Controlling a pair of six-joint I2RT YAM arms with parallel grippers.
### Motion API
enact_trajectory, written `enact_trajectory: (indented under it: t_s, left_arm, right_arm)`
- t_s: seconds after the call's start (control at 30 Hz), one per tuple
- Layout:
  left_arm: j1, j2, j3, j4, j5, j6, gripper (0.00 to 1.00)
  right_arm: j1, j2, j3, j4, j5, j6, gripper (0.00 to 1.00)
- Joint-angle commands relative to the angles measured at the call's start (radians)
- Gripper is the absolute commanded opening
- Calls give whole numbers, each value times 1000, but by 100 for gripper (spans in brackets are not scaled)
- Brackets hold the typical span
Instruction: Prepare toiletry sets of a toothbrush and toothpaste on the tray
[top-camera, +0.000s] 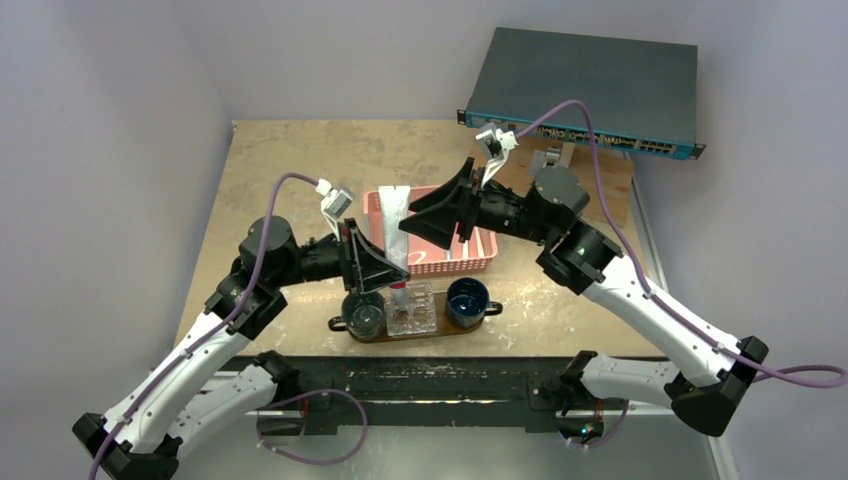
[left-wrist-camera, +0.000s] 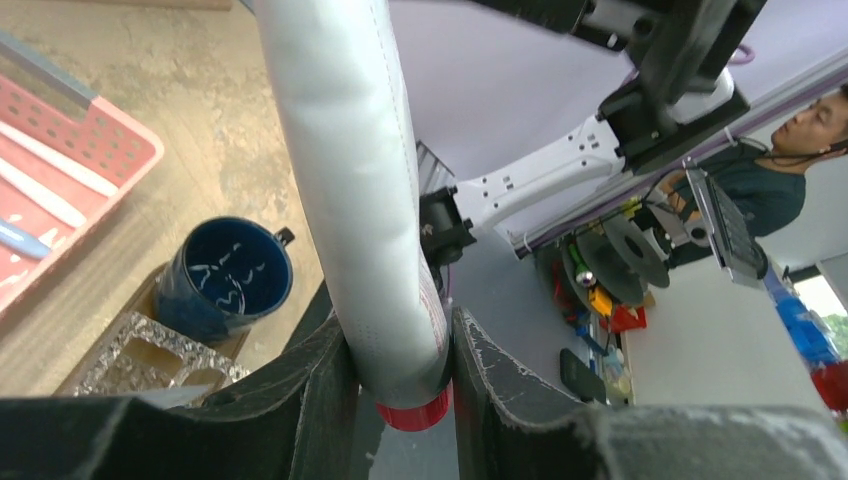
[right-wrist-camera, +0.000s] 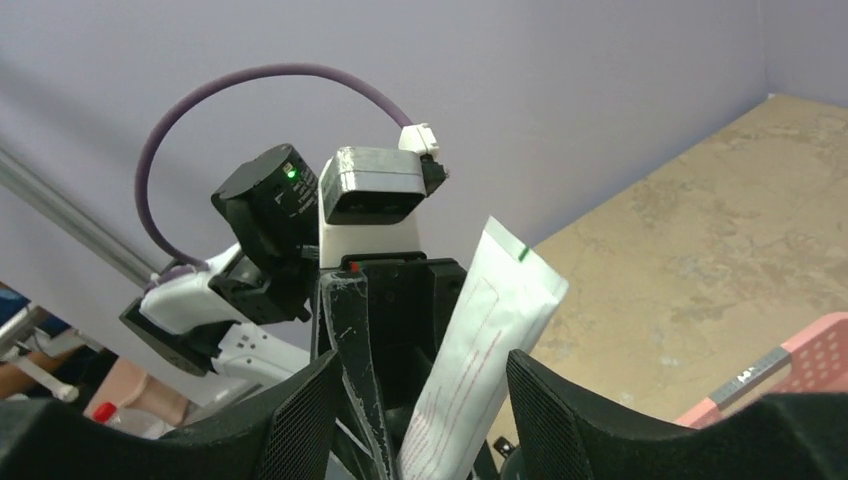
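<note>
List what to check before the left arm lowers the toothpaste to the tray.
1. Left gripper shut on the toothpaste: ok, its fingers clamp the tube just above the red cap.
2. Right gripper open: ok, its jaws stand wide on either side of the tube.
3. Right fingers clear of the tube: cannot tell, one sits close beside it.
4. Tray under the tube: ok, it lies just below the left gripper in the top view.
5. Clear holder has free compartments: ok, those that show look empty.
6. Blue mug out of the path: cannot tell, it stands right beside the holder.
</note>
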Motion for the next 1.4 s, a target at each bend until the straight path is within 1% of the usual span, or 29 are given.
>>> enact_trajectory:
  t_s: [0.0, 0.1, 0.27, 0.47, 0.63, 0.8, 0.93, 1.1, 1.37]
  left_arm:
    - [7, -14, 31, -86, 91, 102, 0]
    - [7, -17, 54, -161, 127, 154, 0]
    - [7, -30, 83, -270, 182, 233, 0]
    - [7, -25, 112, -402, 249, 336, 0]
    - [7, -20, 127, -494, 317, 408, 0]
    - [7, -7, 151, -577, 400, 480, 0]
    - [7, 6, 172, -636, 441, 529, 0]
    - [7, -1, 166, -641, 454, 532, 0]
    - [4, 3, 156, -645, 448, 532, 0]
  right_arm:
    - [-12, 11, 118, -221, -52, -170, 64]
    - [-19, 15, 172, -331, -32, -260, 65]
    - [-28, 27, 256, -494, -24, -363, 66]
    - [-30, 48, 325, -606, -65, -424, 66]
    - [-30, 70, 368, -663, -152, -449, 66]
    - [-30, 120, 396, -729, -317, -480, 66]
    - [-26, 150, 386, -756, -412, -491, 65]
    - [-11, 158, 358, -759, -435, -494, 65]
    - [30, 194, 349, -750, -489, -492, 62]
